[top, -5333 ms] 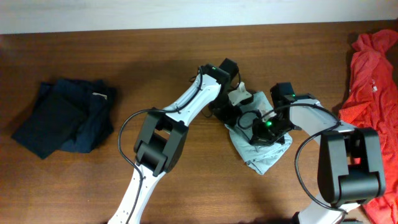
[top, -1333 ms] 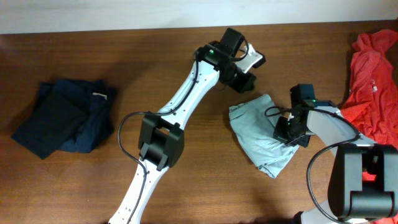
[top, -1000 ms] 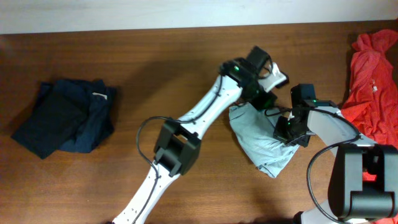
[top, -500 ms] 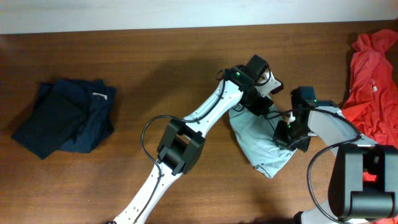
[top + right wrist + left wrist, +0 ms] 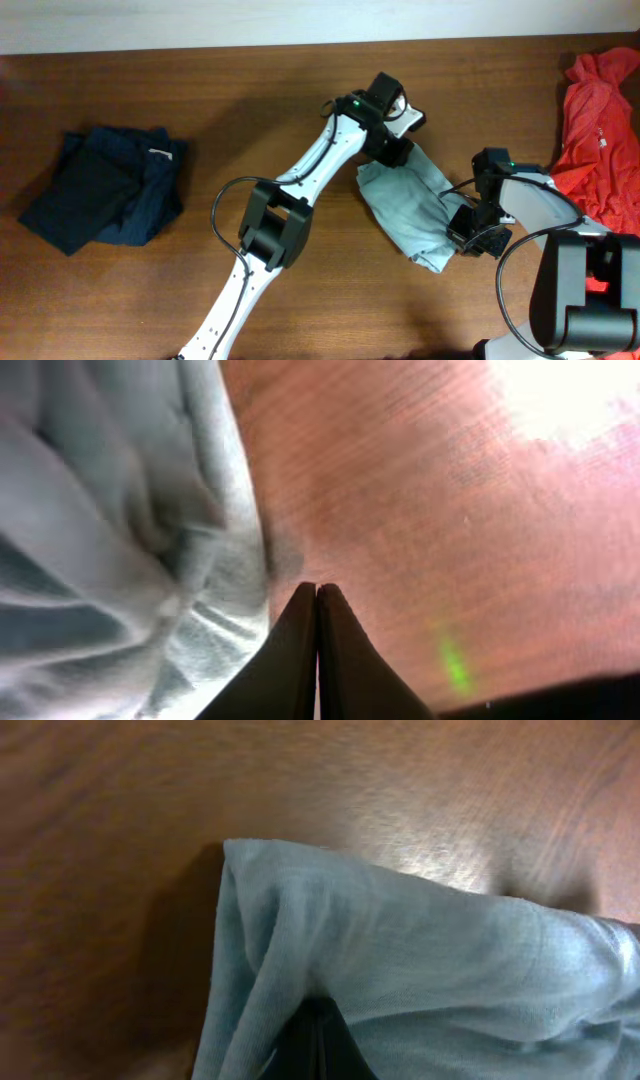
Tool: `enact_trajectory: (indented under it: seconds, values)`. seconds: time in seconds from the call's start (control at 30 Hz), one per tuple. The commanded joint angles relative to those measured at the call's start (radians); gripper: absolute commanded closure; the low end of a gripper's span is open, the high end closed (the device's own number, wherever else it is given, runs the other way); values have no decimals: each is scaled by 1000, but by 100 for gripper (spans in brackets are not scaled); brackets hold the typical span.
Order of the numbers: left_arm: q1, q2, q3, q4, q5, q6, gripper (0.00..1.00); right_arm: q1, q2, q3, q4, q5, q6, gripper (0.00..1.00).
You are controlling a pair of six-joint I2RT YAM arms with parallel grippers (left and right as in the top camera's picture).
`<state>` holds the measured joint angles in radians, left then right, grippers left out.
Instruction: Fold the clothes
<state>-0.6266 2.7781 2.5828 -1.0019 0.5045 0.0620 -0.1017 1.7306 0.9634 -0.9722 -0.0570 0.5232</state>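
Observation:
The pale grey-blue T-shirt lies bunched in a diagonal strip right of the table's middle. My left gripper is at its upper end. In the left wrist view its dark fingers are shut together, with the T-shirt's cloth gathered over and around them. My right gripper is at the shirt's lower right edge. In the right wrist view its fingers are shut and empty, their tips on bare wood just beside the shirt's crumpled edge.
A dark navy garment lies folded at the far left. A red-orange garment is spread along the right edge. The table's back edge meets a white wall.
My left gripper has swung slightly right and back with the shirt's upper end, and the shirt has stretched into a longer strip. My right gripper has moved down along the shirt's right edge.

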Motion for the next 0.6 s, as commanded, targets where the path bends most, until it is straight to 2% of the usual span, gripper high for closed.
enact_trajectory:
  seconds: [0.0,0.13,0.3,0.57]
  values:
    - [30,52,0,-20,-83,-6,100,-6,-50,-2,38,-94,-179,96]
    - [38,52,1,-43,-79,-6,100,-6,-179,-2,116,-218,-307,96]
    - [34,52,1,-60,-79,-6,100,-5,-288,-2,259,-272,-272,96]
    - [34,52,1,-84,-79,-6,100,-3,-102,-7,431,-220,-192,96]
